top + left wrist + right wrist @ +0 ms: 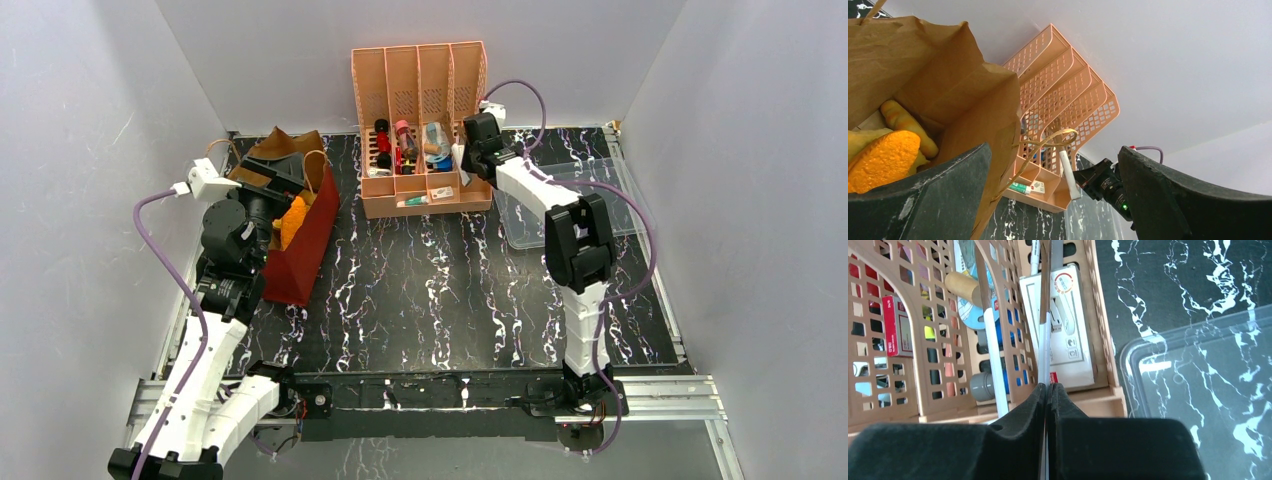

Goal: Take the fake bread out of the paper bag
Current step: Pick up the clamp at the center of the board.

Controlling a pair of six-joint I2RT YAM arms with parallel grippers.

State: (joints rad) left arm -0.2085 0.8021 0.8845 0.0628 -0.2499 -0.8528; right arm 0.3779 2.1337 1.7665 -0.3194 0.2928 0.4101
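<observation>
The paper bag (pixel 300 255) lies at the table's left, red lower part toward me, brown mouth (pixel 948 85) at the far end. Fake bread shows in the mouth: an orange piece (pixel 293 220) (pixel 880 160) and a golden one (pixel 905 125) behind it. My left gripper (pixel 272 190) (pixel 1058 200) stands wide open at the mouth. One of its fingers (pixel 923 200) is in front of the bread and the other is outside the bag's wall. My right gripper (pixel 462 160) (pixel 1048 386) is shut on a thin white stick (pixel 1045 350) at the organizer's right end.
The pink slotted organizer (pixel 420 80) (pixel 923 340) stands at the back centre, holding small bottles and boxes. A clear plastic tray (pixel 570 210) (pixel 1198 390) lies to its right. The bag's loop handle (pixel 1048 142) hangs between my left fingers. Grey walls close in both sides.
</observation>
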